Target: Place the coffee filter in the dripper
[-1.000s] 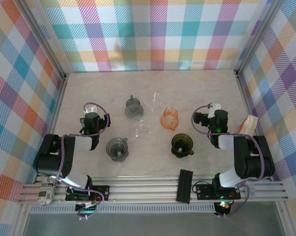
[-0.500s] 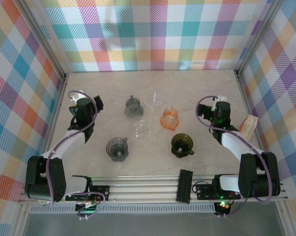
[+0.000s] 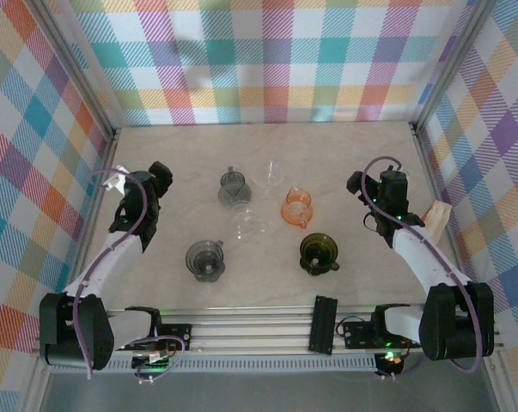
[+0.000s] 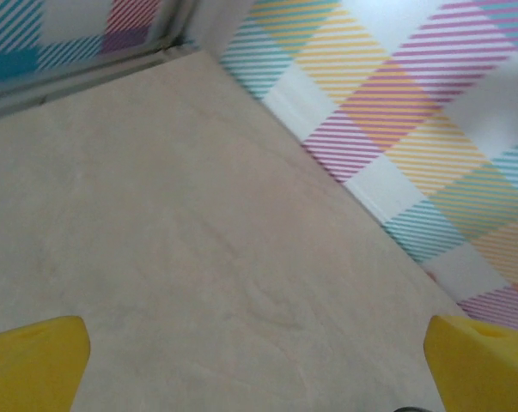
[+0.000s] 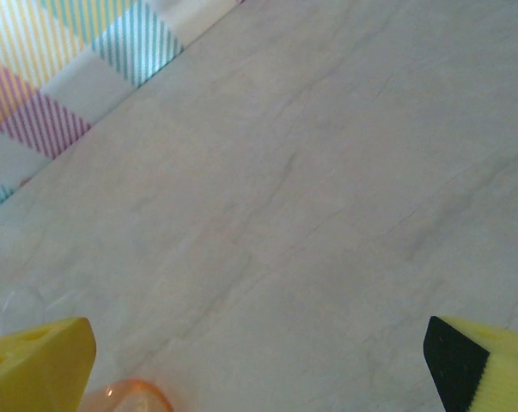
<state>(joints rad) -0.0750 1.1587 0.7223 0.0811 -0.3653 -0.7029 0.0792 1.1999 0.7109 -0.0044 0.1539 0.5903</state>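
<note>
Left wrist view: left claw (image 4: pixel 259 365) gapes wide, holding nothing. To its right stand grey dripper (image 3: pixel 206 259), dark dripper (image 3: pixel 233 186), clear dripper (image 3: pixel 251 221), orange dripper (image 3: pixel 298 206) and olive dripper (image 3: pixel 319 252), all looking empty. Right claw (image 5: pixel 259 360) is also wide apart and bare; coffee filter (image 3: pixel 435 215) sits just right of it, by the wall (image 3: pixel 482 154).
</note>
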